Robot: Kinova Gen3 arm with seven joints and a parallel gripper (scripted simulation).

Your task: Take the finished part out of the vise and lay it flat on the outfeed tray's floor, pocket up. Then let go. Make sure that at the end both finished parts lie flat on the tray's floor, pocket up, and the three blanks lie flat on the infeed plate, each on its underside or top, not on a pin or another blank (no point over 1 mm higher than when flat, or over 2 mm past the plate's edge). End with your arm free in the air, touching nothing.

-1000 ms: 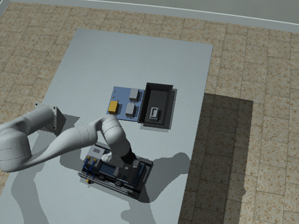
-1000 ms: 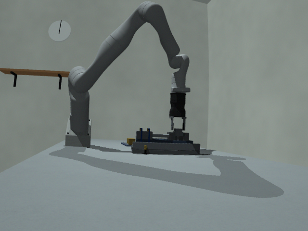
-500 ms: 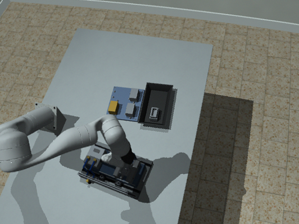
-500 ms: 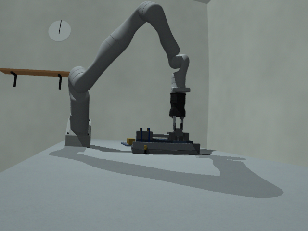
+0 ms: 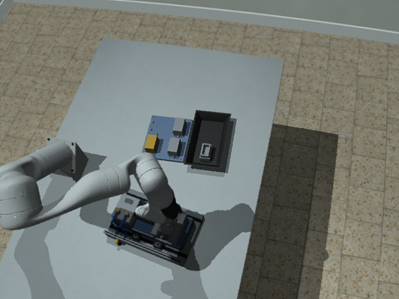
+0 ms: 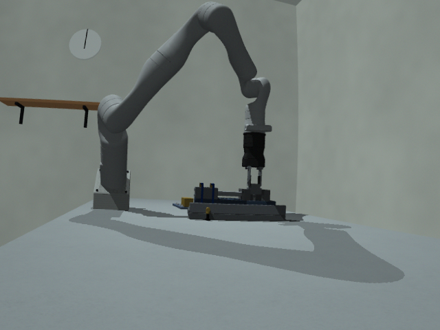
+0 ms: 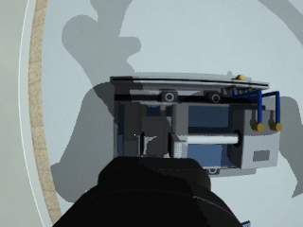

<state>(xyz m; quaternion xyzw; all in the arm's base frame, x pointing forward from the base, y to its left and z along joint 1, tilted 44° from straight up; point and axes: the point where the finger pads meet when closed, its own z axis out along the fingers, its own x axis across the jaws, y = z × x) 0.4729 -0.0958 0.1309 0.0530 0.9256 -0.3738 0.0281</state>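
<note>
Here the arm's base [image 6: 102, 202] stands at the left of the table [image 6: 177, 284] as I watch from the room, and the arm arches up and over to the right. Next along sits the vise [image 6: 236, 210], a low grey block with two blue posts and a small yellow knob on its near edge. Further right, the gripper [image 6: 254, 184] points straight down into the vise's right end, its fingers [image 6: 249, 177] drawn part-way in and closed on the finished part [image 6: 254, 194], which sits seated between the vise blocks. The contact itself is too small to see clearly; the wrist view is partly blocked by the gripper body.

Handling judgement: the part looks like a small machined metal block, so stiff, not fragile, fairly dense for its size, with smooth faces that could slip. A hold across two opposite flat side walls, near the top and centred, seems best; it keeps the pocket face upward for the lay-down. A straight vertical pull looks safest, since any tilt could bind it against the vise.

From above, the outfeed tray [image 5: 222, 114] lies well apart from the vise, beyond a blue fixture plate [image 5: 160, 124], and one similar pocketed piece [image 5: 206, 151] already lies on its floor, so free floor beside it is the target.
</note>
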